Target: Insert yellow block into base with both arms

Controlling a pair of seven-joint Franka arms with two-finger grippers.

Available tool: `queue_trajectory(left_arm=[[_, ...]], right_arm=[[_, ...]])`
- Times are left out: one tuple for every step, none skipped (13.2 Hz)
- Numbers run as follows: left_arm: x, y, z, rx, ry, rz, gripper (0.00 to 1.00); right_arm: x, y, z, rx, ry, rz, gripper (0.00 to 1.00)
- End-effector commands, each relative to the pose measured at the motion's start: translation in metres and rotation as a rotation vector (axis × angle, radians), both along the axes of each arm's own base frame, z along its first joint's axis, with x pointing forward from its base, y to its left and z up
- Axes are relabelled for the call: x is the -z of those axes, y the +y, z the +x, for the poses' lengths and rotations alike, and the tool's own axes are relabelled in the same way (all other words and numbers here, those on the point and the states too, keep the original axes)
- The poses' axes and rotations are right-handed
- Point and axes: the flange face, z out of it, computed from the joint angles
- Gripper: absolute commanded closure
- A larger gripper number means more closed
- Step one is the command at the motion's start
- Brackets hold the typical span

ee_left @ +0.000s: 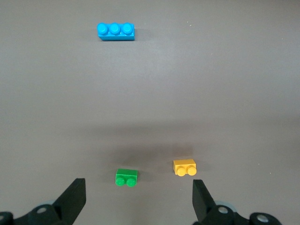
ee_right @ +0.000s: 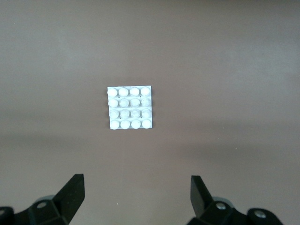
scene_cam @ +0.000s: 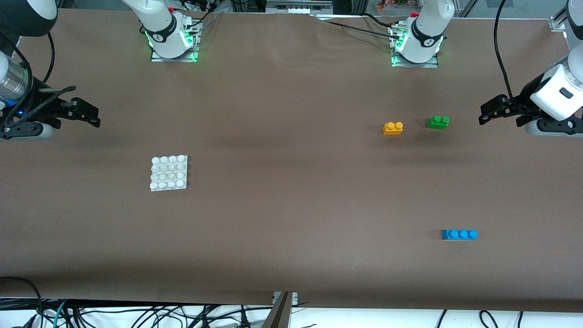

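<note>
The yellow block (scene_cam: 392, 128) lies on the brown table toward the left arm's end, beside the green two-stud brick (scene_cam: 438, 122). It also shows in the left wrist view (ee_left: 184, 167). The white studded base (scene_cam: 169, 172) lies flat toward the right arm's end and shows in the right wrist view (ee_right: 130, 108). My left gripper (scene_cam: 483, 115) is open and empty, up in the air at the left arm's end of the table; in its wrist view (ee_left: 138, 199) both bricks lie ahead of it. My right gripper (scene_cam: 93, 117) is open and empty at the right arm's end.
A blue three-stud brick (scene_cam: 459, 234) lies nearer the front camera than the yellow block; it also shows in the left wrist view (ee_left: 116, 31). Cables hang below the table's front edge.
</note>
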Motion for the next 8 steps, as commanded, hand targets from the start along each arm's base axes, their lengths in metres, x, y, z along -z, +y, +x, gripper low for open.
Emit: queue_trajectory(left_arm=[[-0.0050, 0.0017, -0.0051, 0.017, -0.001, -0.009, 0.00], [-0.0043, 0.0017, -0.0052, 0.017, 0.001, -0.009, 0.00], [-0.0044, 0.0024, -0.0051, 0.015, -0.001, -0.010, 0.00], [-0.0043, 0.0025, -0.0052, 0.016, 0.001, -0.009, 0.00], [-0.0043, 0.0017, -0.0052, 0.017, 0.001, -0.009, 0.00], [-0.0043, 0.0015, -0.0052, 0.017, 0.001, -0.010, 0.00], [-0.0044, 0.0015, -0.0051, 0.017, -0.001, -0.010, 0.00], [-0.0043, 0.0017, -0.0052, 0.017, 0.001, -0.009, 0.00]], right_arm=[[-0.0020, -0.0034, -0.0039, 0.015, 0.014, 0.010, 0.00], [-0.0032, -0.0025, -0.0027, 0.012, 0.009, 0.010, 0.00], [-0.0049, -0.0018, -0.0030, 0.009, 0.006, 0.009, 0.00], [-0.0056, -0.0018, -0.0035, -0.005, 0.006, 0.009, 0.00], [-0.0059, -0.0021, -0.0032, -0.007, 0.003, 0.007, 0.00], [-0.0008, -0.0019, -0.0014, -0.007, 0.012, 0.008, 0.00], [0.0019, -0.0019, -0.0003, -0.007, 0.017, 0.008, 0.00], [0.0028, -0.0018, 0.0001, -0.007, 0.019, 0.010, 0.00]])
